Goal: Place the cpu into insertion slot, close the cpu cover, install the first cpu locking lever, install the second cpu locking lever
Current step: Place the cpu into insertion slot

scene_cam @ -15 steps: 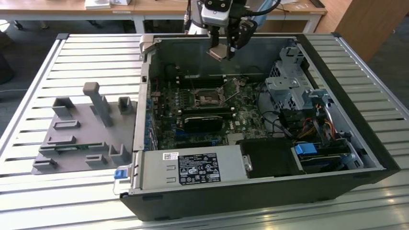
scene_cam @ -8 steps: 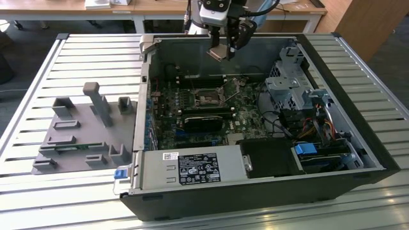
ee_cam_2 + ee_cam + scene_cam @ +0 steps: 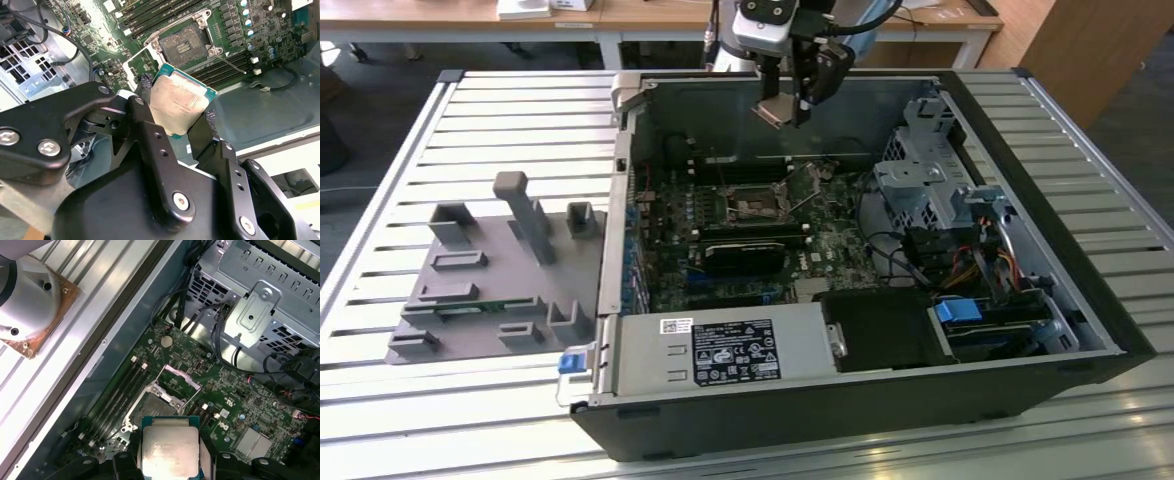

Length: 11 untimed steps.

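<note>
The cpu [image 3: 180, 102], a flat square chip with a dull grey metal top, is clamped between my two black fingers [image 3: 145, 95]. My gripper [image 3: 781, 108] is shut on it and hangs above the open computer case, over the far part of the green board. The insertion slot [image 3: 754, 205] lies below and apart from the chip, with its dark centre bare [image 3: 187, 45] [image 3: 155, 407]. The cpu cover [image 3: 180, 377] stands swung up on its hinge beside the slot. The chip's top [image 3: 170, 450] faces the first wrist view's camera.
The case [image 3: 1067, 250] lies open on a slatted metal table [image 3: 427, 130]. A silver drive cage [image 3: 921, 180] and cables are on the exterior view's right, with a power supply [image 3: 720, 350] in front. A long black card [image 3: 747, 250] sits near the slot. A grey fixture plate [image 3: 494, 270] lies left.
</note>
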{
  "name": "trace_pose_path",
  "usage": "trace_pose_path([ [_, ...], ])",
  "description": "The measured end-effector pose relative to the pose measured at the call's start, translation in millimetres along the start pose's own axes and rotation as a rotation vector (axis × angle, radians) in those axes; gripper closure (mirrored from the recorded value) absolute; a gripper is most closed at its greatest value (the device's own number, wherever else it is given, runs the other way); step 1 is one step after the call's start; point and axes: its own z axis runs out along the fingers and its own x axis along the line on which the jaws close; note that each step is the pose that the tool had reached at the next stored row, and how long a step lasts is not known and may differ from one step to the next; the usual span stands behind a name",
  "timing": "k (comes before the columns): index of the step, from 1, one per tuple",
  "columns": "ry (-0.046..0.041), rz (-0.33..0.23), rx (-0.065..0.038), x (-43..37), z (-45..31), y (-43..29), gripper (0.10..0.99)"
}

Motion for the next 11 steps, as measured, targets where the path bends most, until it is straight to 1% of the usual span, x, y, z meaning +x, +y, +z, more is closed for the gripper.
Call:
trace_pose_path([
  [11, -0.0061, 0.071, -0.001, 0.0, 0.8, -0.1, 0.545],
])
